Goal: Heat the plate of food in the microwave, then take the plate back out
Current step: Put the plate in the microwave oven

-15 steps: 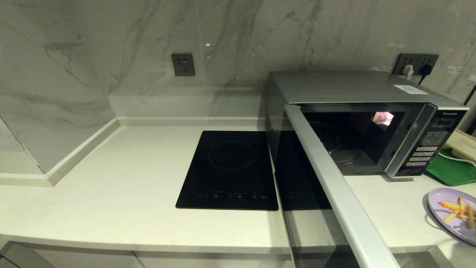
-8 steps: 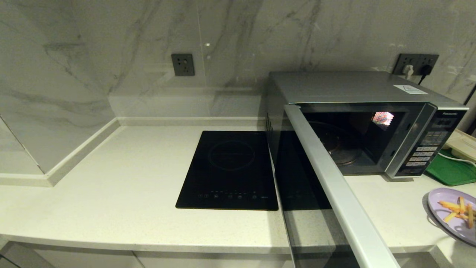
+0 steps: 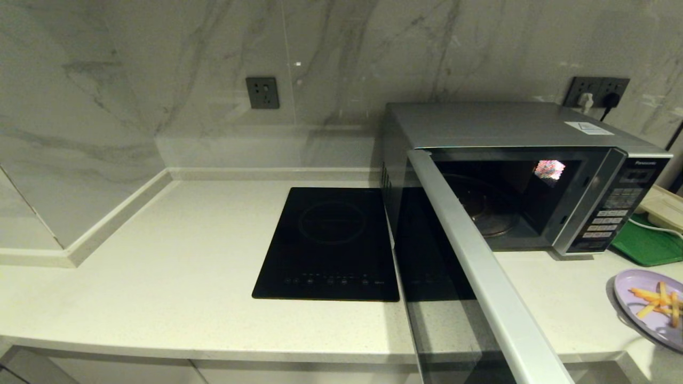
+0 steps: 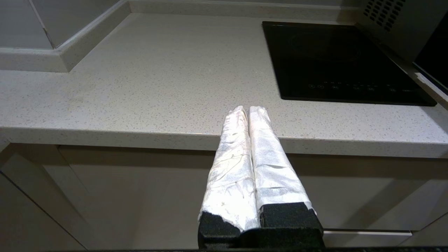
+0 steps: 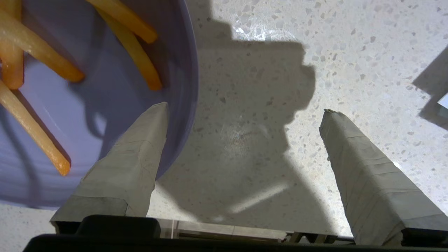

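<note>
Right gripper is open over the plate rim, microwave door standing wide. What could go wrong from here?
The right gripper straddles the rim of the plate of food; a shallow edge grip may tilt it and spill fries. The plate sits near the counter's front edge, so a nudge might push it off. The microwave door juts out to the left of the path in.

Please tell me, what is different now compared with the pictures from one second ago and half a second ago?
Very little. The plate of food sits in the same spot at the right edge of the head view as before. The right gripper is open, one finger over the plate's rim; nothing is held. The microwave, its door wide open, the induction hob and the shut left gripper look unchanged.
</note>
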